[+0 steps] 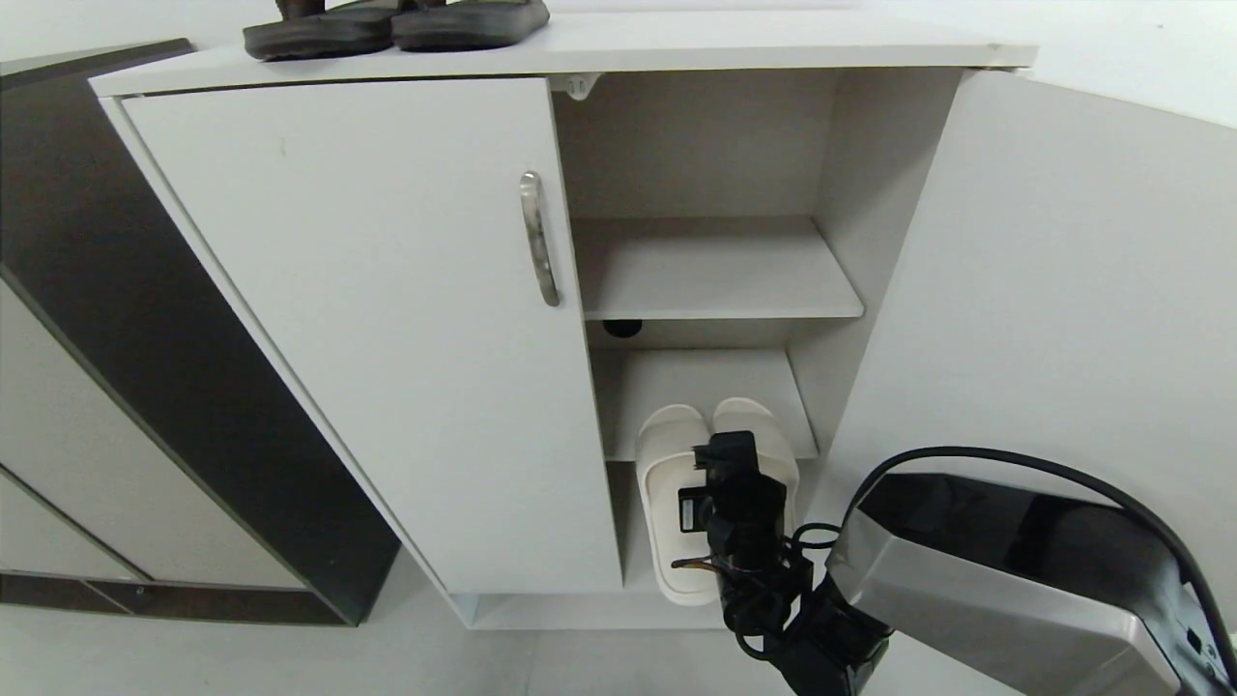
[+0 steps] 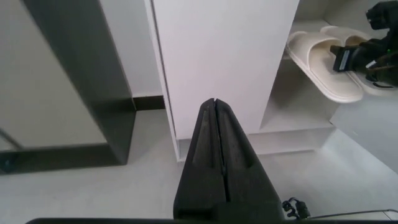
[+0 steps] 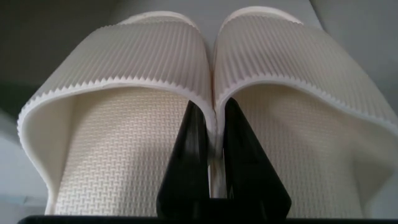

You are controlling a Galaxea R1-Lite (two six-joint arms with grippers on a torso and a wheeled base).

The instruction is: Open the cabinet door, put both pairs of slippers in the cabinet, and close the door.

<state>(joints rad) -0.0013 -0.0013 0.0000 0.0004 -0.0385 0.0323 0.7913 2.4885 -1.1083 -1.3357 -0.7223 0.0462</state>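
A pair of white slippers (image 1: 667, 464) is side by side at the open right half of the white cabinet (image 1: 676, 53). Their toes are over the lower shelf (image 1: 696, 382) and their heels stick out past its front. My right gripper (image 1: 730, 449) is shut on the two inner walls of the white slippers (image 3: 124, 143), pinching them together between its fingers (image 3: 193, 155). A pair of black slippers (image 1: 387, 27) lies on the cabinet top at the back left. My left gripper (image 2: 214, 102) is shut and empty, low in front of the closed left door (image 2: 217, 50).
The right door (image 1: 1044, 290) stands swung wide open at the right. The left door (image 1: 367, 319) with its metal handle (image 1: 539, 240) is closed. The middle shelf (image 1: 715, 271) is bare. A dark panel (image 1: 145, 319) stands left of the cabinet.
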